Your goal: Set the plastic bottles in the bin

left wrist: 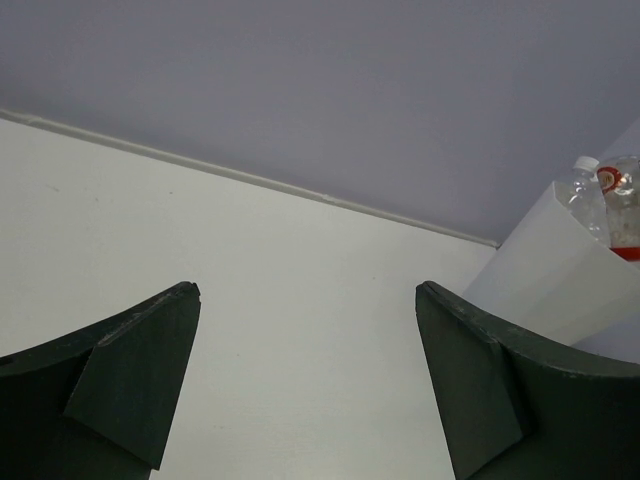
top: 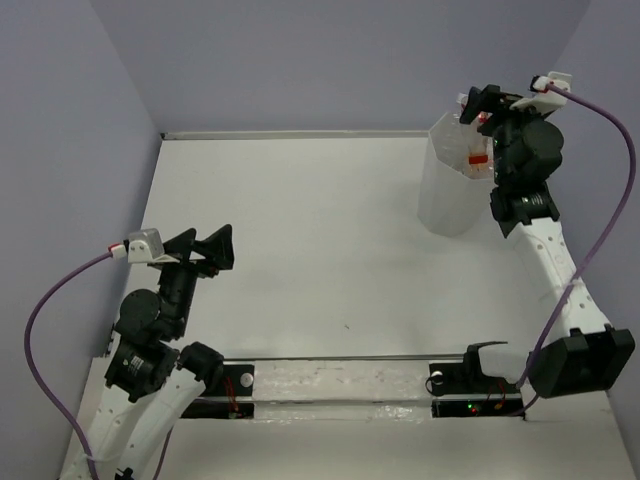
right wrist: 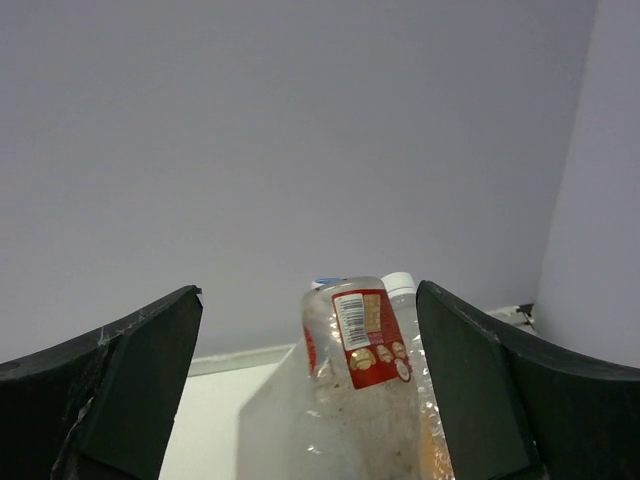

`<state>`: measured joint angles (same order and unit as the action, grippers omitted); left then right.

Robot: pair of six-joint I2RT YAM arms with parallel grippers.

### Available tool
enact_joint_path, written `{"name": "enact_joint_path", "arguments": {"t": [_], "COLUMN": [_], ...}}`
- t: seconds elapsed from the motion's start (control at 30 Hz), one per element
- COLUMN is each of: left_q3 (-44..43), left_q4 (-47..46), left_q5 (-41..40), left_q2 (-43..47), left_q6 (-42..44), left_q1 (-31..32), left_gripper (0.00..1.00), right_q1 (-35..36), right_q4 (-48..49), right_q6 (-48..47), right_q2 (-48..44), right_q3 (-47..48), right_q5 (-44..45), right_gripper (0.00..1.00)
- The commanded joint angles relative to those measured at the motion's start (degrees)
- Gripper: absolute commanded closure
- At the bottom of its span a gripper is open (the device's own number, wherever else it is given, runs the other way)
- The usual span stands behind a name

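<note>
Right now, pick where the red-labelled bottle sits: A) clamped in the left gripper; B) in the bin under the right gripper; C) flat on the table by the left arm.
B: the red-labelled bottle sits inside the bin, between the spread jaws of the right gripper, which do not touch it.

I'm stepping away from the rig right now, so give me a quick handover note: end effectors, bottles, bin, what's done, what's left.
The left end effector is open and empty, above the table on the left side.
The right end effector is open, gripping nothing, over the bin at the far right.
A red-labelled bottle and a white-capped bottle stick up out of the bin.
Done: the top view shows no bottle lying on the table.
Left: probably only drawing the right arm back.
</note>
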<state>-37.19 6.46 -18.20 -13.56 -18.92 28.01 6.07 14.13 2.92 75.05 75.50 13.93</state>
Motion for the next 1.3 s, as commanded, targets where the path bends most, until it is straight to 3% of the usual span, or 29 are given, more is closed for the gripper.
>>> {"name": "enact_joint_path", "arguments": {"t": [0.0,0.1,0.17,0.2,0.23,0.37,0.6,0.83,1.1,1.27], "left_q3": [0.0,0.1,0.1,0.1,0.1,0.1,0.1,0.1,0.0,-0.1], "left_q4": [-2.8,-2.9,-3.1,-3.2,-3.2,-3.2,-3.2,-3.3,-3.3,-3.3], "left_q5": [2.5,2.6,3.1,3.1,3.2,3.0,3.0,3.5,3.6,3.6], "left_q2": [-2.3,-2.4,-2.6,-2.8,-3.0,-3.0,-3.0,-2.7,-2.4,-2.2], "left_q6": [1.2,1.2,1.3,1.3,1.3,1.3,1.4,1.3,1.3,1.3], "left_q1": [0.0,0.0,-0.1,-0.1,-0.1,-0.1,-0.1,-0.1,-0.2,-0.2], "left_gripper": [0.01,0.01,0.01,0.01,0.01,0.01,0.01,0.01,0.01,0.01], "right_q1": [0.2,0.2,0.2,0.2,0.2,0.2,-0.4,-0.9,-0.9,-0.9], "right_q4": [2.8,4.2,4.0,3.5,1.8,-3.1,-4.2,-7.6,-12.1,-16.0], "right_q6": [10.9,14.5,13.3,12.5,10.6,8.2,10.3,10.0,15.3,16.4], "right_q2": [-8.1,-12.0,-12.2,-11.8,-10.1,-5.7,-3.8,-2.2,-6.0,-14.2], "right_q3": [-5.0,-9.8,-10.8,-10.6,-10.3,-7.6,-10.3,-11.6,-12.3,-10.7], "right_q5": [-8.4,-10.8,-6.6,-4.7,-1.7,1.8,6.6,8.0,-6.2,-10.6], "right_gripper": [0.07,0.07,0.09,0.17,0.34,0.44,0.47,0.42,0.41,0.41]}}
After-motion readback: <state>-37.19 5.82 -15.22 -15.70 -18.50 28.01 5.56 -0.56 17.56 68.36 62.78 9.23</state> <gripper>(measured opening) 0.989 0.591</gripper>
